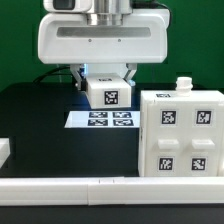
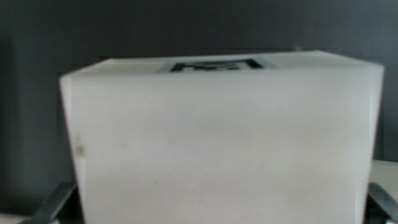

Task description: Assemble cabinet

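- The gripper (image 1: 107, 82) is pinching 1 small white tagged block (image 1: 108, 94), apparently keeping it lifted for fitting.
- The block is hanging well apart from the cabinet (image 1: 185, 132), on the exterior view's left.

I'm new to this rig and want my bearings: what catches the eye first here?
The gripper, at the top middle of the exterior view, holds a small white tagged block by the flat marker board; that block fills nearly the whole wrist view. The big white cabinet stands at the exterior view's right, with tags on its front.
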You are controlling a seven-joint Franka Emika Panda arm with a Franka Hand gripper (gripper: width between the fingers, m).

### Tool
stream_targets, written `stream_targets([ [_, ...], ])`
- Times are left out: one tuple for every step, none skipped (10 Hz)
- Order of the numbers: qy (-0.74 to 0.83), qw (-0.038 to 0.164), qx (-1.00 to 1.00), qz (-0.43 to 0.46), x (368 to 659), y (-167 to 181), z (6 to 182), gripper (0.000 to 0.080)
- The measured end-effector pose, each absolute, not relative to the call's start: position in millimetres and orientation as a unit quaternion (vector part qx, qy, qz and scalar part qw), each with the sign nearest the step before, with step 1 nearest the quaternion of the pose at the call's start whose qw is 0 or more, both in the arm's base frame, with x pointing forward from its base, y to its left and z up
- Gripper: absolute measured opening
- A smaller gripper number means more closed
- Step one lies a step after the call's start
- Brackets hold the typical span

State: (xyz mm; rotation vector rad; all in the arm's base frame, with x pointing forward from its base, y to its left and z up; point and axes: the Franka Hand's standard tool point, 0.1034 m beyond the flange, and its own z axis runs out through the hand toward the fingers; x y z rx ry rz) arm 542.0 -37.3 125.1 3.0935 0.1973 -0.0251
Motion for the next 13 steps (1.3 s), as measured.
stream_targets([
  [0.061, 0.014, 0.998, -0.023, 549, -34, 141.3, 0.0561],
  [0.052, 0.008, 0.998, -0.025, 560, -26, 164.6, 0.0561],
  [0.046, 0.005, 0.999, -0.015, 566, -12, 180.5, 0.0561],
  [0.028, 0.003, 1.0, -0.011, 568, 5, 186.3, 0.0561],
  [0.021, 0.002, 1.0, -0.007, 572, 25, 191.1, 0.0561],
  [0.024, 0.003, 1.0, 0.0, 573, 42, 191.4, 0.0561],
  [0.025, 0.004, 1.0, 0.0, 572, 42, 185.5, 0.0561],
  [0.023, 0.004, 1.0, 0.0, 572, 39, 185.7, 0.0561],
  [0.023, 0.004, 1.0, -0.001, 572, 39, 185.4, 0.0561],
  [0.024, 0.006, 1.0, -0.002, 572, 40, 184.2, 0.0561],
  [0.028, 0.014, 1.0, -0.002, 573, 46, 182.8, 0.0561],
  [0.028, 0.014, 0.999, -0.003, 573, 54, 180.8, 0.0561],
  [0.025, 0.014, 1.0, -0.005, 572, 60, 178.0, 0.0561],
])
